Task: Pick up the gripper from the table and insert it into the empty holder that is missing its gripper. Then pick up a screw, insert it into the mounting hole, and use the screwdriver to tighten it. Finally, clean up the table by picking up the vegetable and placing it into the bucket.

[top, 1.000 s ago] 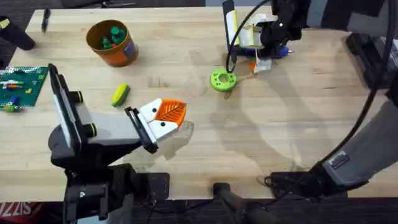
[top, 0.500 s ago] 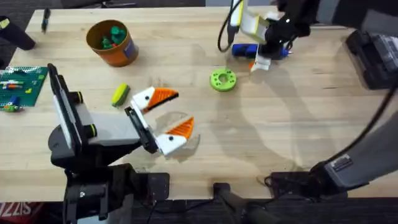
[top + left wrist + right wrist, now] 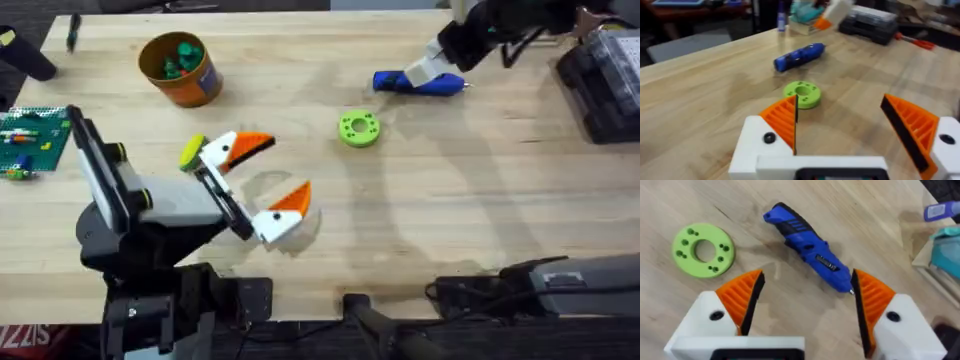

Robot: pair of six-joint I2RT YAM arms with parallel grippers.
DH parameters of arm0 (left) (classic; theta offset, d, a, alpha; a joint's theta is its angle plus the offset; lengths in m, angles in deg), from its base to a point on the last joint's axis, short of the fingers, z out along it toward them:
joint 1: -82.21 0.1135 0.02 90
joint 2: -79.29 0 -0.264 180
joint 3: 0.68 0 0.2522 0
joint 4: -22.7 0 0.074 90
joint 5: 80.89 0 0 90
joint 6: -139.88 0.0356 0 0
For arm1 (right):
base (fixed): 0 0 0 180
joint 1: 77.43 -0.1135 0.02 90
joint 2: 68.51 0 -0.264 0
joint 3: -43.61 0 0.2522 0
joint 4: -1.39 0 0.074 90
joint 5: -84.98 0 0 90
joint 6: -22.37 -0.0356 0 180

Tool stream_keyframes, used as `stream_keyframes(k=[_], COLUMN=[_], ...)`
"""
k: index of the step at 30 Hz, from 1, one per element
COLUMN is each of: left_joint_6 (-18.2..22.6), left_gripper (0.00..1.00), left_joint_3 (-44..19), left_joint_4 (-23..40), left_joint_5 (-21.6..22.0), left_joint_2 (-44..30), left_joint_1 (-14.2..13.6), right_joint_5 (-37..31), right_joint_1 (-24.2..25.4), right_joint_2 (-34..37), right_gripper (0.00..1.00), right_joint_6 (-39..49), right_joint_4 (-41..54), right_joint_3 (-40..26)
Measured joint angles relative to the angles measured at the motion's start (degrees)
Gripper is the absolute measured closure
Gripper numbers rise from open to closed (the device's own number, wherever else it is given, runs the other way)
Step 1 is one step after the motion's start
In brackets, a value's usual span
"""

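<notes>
Two grippers are open wide right now, and neither one is holding anything. The left gripper (image 3: 258, 183) sits low at the near left of the table (image 3: 450, 220), with both orange tips (image 3: 782, 120) on its white fingers. The small yellow vegetable (image 3: 190, 152) lies just beside its far finger, on the left side. The orange bucket (image 3: 181, 69) stands farther back on the left, with some dark green pieces inside.

The right gripper (image 3: 805, 302) is far back on the right. Its fingers also have orange tips (image 3: 745, 297). The blue screwdriver (image 3: 418, 83) lies flat on the table just in front of it. In the right wrist view the screwdriver runs slantwise across the gap between the two fingers, and one end comes close to one finger. The green ring (image 3: 358, 128) lies nearer the middle, apart from the screwdriver.

The right arm is much closer to the screwdriver than the left arm. I think the next grab is the yellow vegetable. The fingers would need to close across its thin sides, not along its length. I cannot see a screw or an empty holder.
</notes>
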Motion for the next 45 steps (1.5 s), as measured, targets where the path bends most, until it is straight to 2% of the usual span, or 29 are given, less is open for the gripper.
stream_keyframes(k=[2,5,10,13,20,28,30,34,42,45], left_joint_6=[-2.4,-4.7,-6.2,-6.1,-1.2,5.1,6.9,9.1,10.5,12.9], left_gripper=[0.025,0.024,0.021,0.021,0.021,0.021,0.021,0.021,0.015,0.016], left_joint_3=[-0.4,-2.8,-12.3,-19.3,-36.1,-55.6,-59.3,-63.5,-63.9,-63.9], left_joint_4=[0.1,3.3,15.1,21.3,34.9,52.9,54.8,54.2,54.4,55.0], left_joint_5=[3.6,9.0,17.4,21.5,29.1,40.2,43.4,48.1,52.9,54.7], left_joint_2=[0.0,0.0,-0.3,-3.2,-19.6,-43.0,-47.9,-55.3,-66.9,-71.9], left_joint_1=[0.0,0.0,0.0,0.0,0.0,0.0,0.0,0.0,0.0,0.0], right_joint_5=[0.0,0.0,0.0,0.0,0.0,0.0,0.0,0.0,0.0,0.0], right_joint_1=[0.0,0.0,0.0,0.0,1.0,5.2,6.0,6.7,6.8,6.8], right_joint_2=[-2.2,-5.0,-7.6,-8.0,-10.0,-14.5,-14.6,-14.6,-14.6,-14.6], right_gripper=[0.008,0.007,0.007,0.008,0.008,0.008,0.008,0.008,0.008,0.008], right_joint_6=[-2.4,-5.3,-7.9,-10.5,-18.5,-21.0,-21.2,-21.4,-21.6,-21.6], right_joint_4=[1.6,3.7,4.6,4.6,5.0,8.6,9.0,9.4,9.5,9.5], right_joint_3=[0.0,0.0,0.0,0.0,0.0,0.0,0.0,0.0,0.0,0.0])
